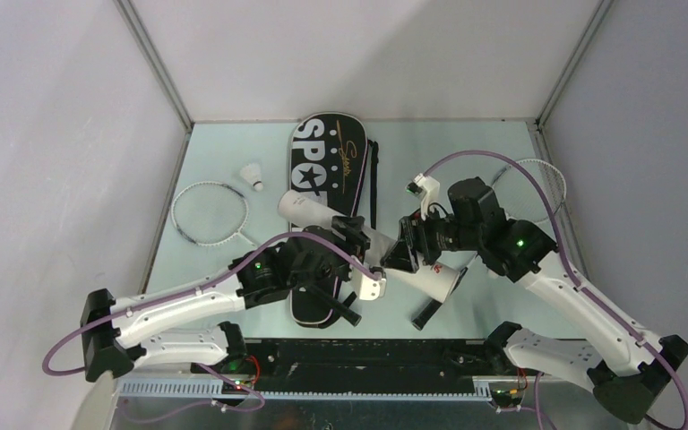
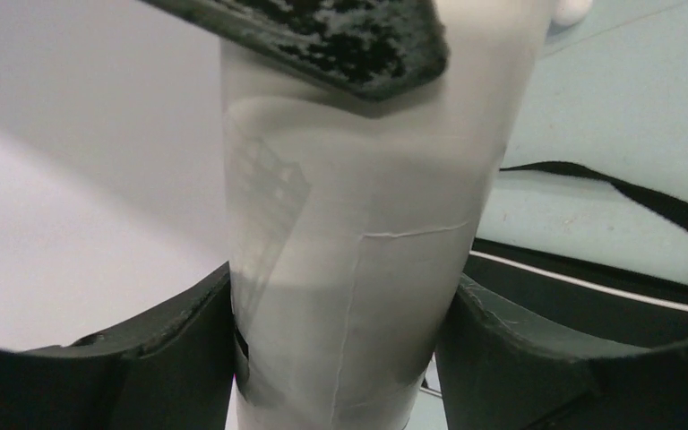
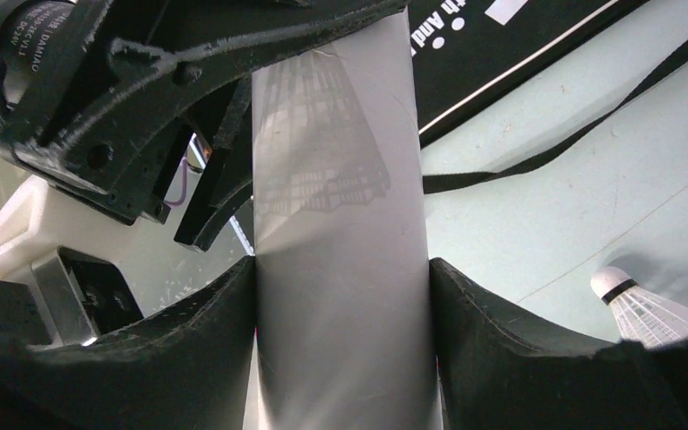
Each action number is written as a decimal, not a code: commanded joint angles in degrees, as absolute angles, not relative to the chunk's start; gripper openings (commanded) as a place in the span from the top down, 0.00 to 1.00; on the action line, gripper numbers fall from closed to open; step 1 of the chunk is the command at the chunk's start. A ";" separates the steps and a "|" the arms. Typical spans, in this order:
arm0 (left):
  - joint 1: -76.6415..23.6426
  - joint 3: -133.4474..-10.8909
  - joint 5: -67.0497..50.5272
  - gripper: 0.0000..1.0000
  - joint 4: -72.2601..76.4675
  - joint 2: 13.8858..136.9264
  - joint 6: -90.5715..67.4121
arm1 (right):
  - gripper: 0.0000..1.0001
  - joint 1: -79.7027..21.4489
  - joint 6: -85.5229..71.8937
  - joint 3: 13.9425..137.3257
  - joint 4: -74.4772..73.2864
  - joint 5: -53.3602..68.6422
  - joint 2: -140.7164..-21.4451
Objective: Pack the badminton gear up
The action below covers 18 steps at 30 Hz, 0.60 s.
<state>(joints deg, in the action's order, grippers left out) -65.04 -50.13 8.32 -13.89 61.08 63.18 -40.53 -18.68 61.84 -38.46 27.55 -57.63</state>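
Black fingers (image 3: 188, 358) of my right gripper (image 3: 342, 296) crowd the foreground, clenched on the white tube (image 3: 331, 161); my left gripper (image 1: 351, 231) grasps the same tube further along. Both arms bend inward and meet mid-table, beside the black bag (image 1: 322, 152). Counted: two rackets, left racket (image 1: 210, 213) clear, right racket (image 1: 542, 179) half hidden behind my arm; two shuttlecocks (image 1: 253, 175); bag lettering cut off

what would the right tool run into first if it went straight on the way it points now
Most likely the left tool, set around the same white tube just ahead; depth is unclear.
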 commanded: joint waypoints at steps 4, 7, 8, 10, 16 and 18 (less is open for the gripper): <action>-65.39 -53.82 6.52 0.48 -15.51 59.98 57.35 | 0.42 -40.66 -21.43 61.73 -32.18 26.36 -53.57; -65.39 -53.69 8.00 0.49 -16.43 58.79 54.09 | 0.23 -39.97 -24.65 61.73 -30.33 23.30 -50.71; -65.35 -53.74 8.44 0.49 -16.94 58.38 52.22 | 0.20 -39.55 -25.29 61.73 -29.14 22.81 -50.01; -65.06 -54.11 9.26 0.50 -18.22 57.86 49.24 | 0.13 -39.02 -27.09 61.72 -27.58 20.92 -47.74; -64.62 -53.22 10.96 0.53 -19.73 54.55 41.66 | 0.09 -36.66 -30.91 61.70 -25.46 15.14 -41.25; -64.60 -53.01 11.86 0.53 -20.37 52.94 38.65 | 0.10 -36.15 -31.58 61.78 -25.55 14.30 -39.56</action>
